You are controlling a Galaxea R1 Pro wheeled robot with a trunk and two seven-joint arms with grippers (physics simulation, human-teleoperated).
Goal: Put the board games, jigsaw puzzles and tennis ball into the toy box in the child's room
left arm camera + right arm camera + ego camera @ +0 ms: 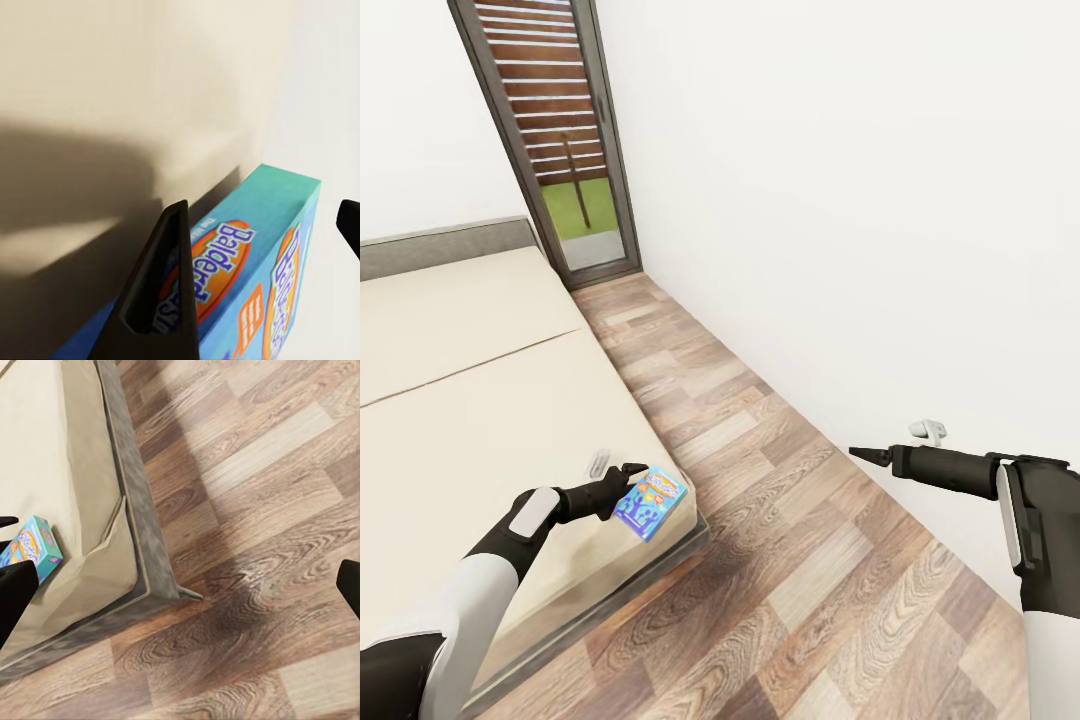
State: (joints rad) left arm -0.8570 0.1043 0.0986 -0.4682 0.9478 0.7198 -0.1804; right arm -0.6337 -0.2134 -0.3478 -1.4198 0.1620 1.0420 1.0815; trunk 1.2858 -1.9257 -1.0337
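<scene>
Your left gripper (632, 478) sits near the bed's foot corner, at about seven o'clock in the head view, with its jaws spread around the blue board game (651, 502). In the left wrist view, one dark finger (157, 289) lies against the printed face of the box (255, 285), while the other fingertip (349, 225) stands clear on the far side of it, so the jaws straddle the box without being fully shut on it. Whether the box is lifted or resting on the mattress, you cannot tell from these views.

That box is held at the corner of the beige bed (470, 400), just inside the grey frame, tilted with its lettered side up. Your right wrist camera looks down on the same corner: the box (31, 549) in your left gripper, with the wood-plank floor (255, 510) beside the frame.

Your right gripper (868, 456) hovers over the floor (780, 520) at about four o'clock, well apart from the bed, holding nothing, its fingertips far apart at the edges of its wrist view. A dark-framed slatted window (550, 130) stands at eleven o'clock, beyond the grey headboard (440, 245).
</scene>
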